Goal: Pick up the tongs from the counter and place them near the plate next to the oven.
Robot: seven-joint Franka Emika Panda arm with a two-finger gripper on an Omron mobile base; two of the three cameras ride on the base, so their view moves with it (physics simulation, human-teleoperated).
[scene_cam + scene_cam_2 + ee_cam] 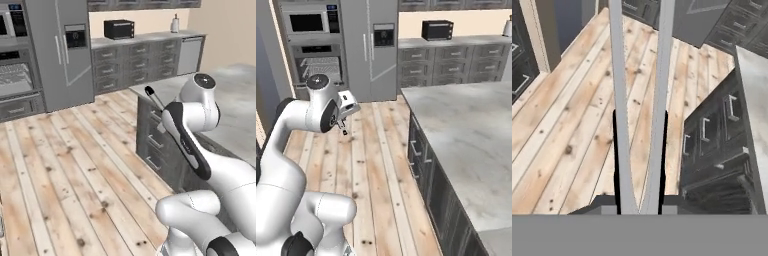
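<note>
My gripper (640, 160) is shut on the tongs (621, 100). Their two silvery arms rise from between my dark fingertips (616, 150) toward the top of the hand view. In the left base view the tongs (152, 98) stick up and to the left from behind my arm, black tip uppermost, over the corner of the marble counter (240, 115). From the right base view, the gripper (342, 124) hangs over the wooden floor, left of the counter (471, 130). The black oven (119, 29) (437, 30) stands on the far back counter. The plate is out of view.
Dark grey drawer fronts (712, 135) face the island below the marble top. A steel fridge (368, 45) and a built-in wall oven (318, 62) stand at the back left. A white paper towel roll sits on the back counter, right of the oven. Plank floor (75, 165) lies between.
</note>
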